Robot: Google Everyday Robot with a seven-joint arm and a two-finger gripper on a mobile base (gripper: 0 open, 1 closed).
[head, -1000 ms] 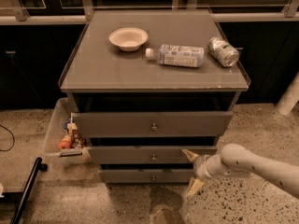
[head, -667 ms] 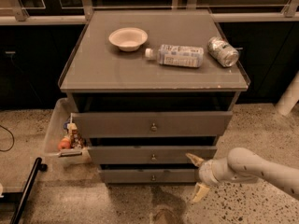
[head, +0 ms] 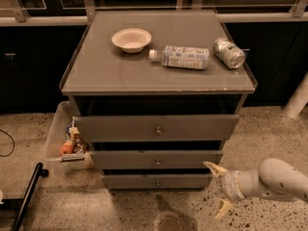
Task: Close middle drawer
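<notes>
The middle drawer (head: 144,160) sits second of three grey fronts in the cabinet (head: 159,81), its small round knob (head: 158,162) at centre. Its front stands a little forward of the bottom drawer (head: 144,181) and back from the top drawer (head: 120,127), which juts out furthest, with a dark gap above each.

The gripper (head: 217,189) is low at the right, by the cabinet's lower right corner. Its two fingers are spread wide with nothing between them. The upper fingertip (head: 211,167) lies at the lower right end of the middle drawer's front; whether it touches cannot be told.

On the cabinet top are a pale bowl (head: 131,39), a bottle (head: 180,57) on its side and a can (head: 229,52) lying down — all apart. A clear bin (head: 54,134) rests on the floor to the left.
</notes>
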